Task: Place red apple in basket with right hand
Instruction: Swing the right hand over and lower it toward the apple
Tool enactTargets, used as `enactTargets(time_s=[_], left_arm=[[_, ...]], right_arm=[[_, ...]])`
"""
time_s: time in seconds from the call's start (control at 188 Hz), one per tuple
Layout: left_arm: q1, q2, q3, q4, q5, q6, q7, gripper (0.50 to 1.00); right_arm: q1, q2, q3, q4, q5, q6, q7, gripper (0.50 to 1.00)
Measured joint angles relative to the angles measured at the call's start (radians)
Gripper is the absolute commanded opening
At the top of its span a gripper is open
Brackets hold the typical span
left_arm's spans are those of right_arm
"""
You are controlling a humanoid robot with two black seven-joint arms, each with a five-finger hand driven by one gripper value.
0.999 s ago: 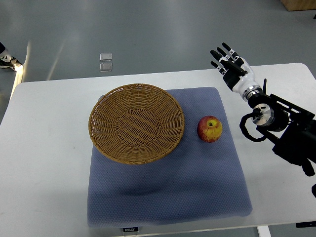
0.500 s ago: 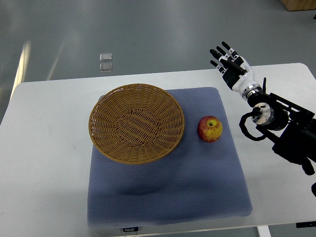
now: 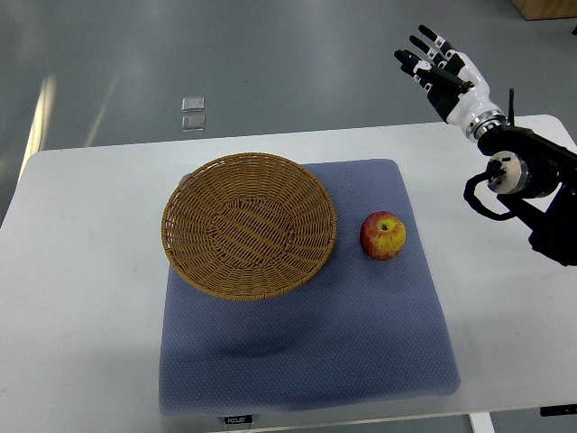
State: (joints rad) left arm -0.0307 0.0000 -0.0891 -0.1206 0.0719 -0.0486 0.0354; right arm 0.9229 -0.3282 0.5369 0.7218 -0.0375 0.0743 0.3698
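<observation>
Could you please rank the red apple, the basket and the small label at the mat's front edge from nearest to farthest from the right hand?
From the right hand:
1. Red apple, on the mat, right of the basket.
2. Basket, mat's left part.
3. Label, mat's front edge.

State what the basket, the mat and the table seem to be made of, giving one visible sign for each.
Basket: woven wicker or rattan, matte brown; the interlaced strands show.
Mat: probably soft fabric or foam, blue-grey, with a fine dotted texture.
Table: smooth white, perhaps laminate; slight sheen, no grain.

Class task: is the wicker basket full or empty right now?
Empty. The basket shows only bare weave inside; the red apple sits beside it on the blue mat.
</observation>
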Motion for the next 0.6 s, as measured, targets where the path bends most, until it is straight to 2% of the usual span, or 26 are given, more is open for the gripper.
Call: enactTargets(time_s=[0.181, 0.463, 0.601], left_arm=[[0.0, 0.0, 0.0, -0.001, 0.0, 0.0, 0.0, 1.0], [0.0, 0.0, 0.0, -0.001, 0.0, 0.0, 0.0, 1.0], [0.0, 0.0, 0.0, -0.001, 0.0, 0.0, 0.0, 1.0]], right_arm=[[0.011, -0.069, -0.009, 0.032, -0.351, 0.031, -0.005, 0.915], [0.018, -0.232, -0.029, 0.236, -0.901, 0.166, -0.001, 0.915], [0.052, -0.273, -0.041, 0.277, -1.132, 0.196, -0.001, 0.915]])
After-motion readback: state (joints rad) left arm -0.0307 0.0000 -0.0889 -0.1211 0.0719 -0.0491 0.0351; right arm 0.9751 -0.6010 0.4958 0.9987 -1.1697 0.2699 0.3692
